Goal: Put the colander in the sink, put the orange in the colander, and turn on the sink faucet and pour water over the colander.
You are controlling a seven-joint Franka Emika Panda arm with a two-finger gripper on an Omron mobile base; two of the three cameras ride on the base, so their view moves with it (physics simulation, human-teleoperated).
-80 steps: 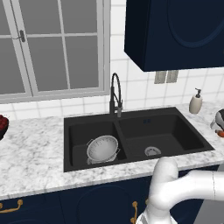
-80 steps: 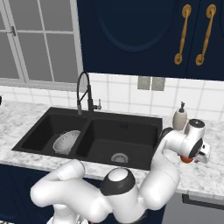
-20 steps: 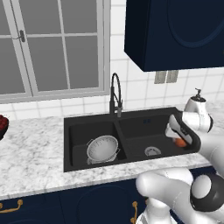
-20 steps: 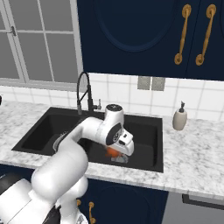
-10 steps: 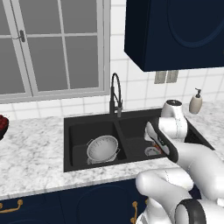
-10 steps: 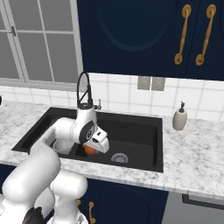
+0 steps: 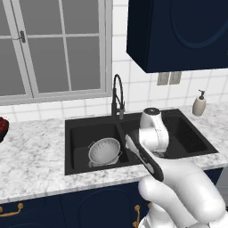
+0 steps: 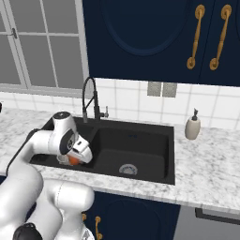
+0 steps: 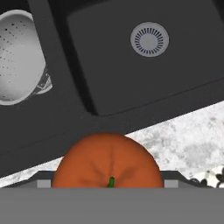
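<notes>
The gripper [image 8: 75, 159] pinches the orange [image 9: 107, 160] between its fingers, jaws spread wide around the fruit. In the hand view the orange sits closest of all, its small green stem facing the camera, and beyond it lie the marble counter edge and the black sink [image 9: 109, 78]. In the right base view the orange [image 8: 73, 160] shows as a small bright patch under the white hand, held above the sink [image 8: 140, 145] near the divider between the two basins.

Taking the sink [image 7: 182, 133] as the landmark: the colander [image 7: 104, 152] stands upright in the left basin, empty, with its perforated bowl open upward; the hand view shows it [image 9: 19, 57] just across the divider from the basin that has the round silver drain [image 9: 149, 39]. The orange is apart from the colander, not yet inside it.

Behind the sink, at the middle of its back rim, rises the sink faucet [image 7: 117, 95], its arched neck reaching forward over the basins. Further right along the counter, behind the sink's right corner, stands a soap dispenser [image 7: 199, 104]. To the left of the faucet is a window [image 7: 53, 49].
</notes>
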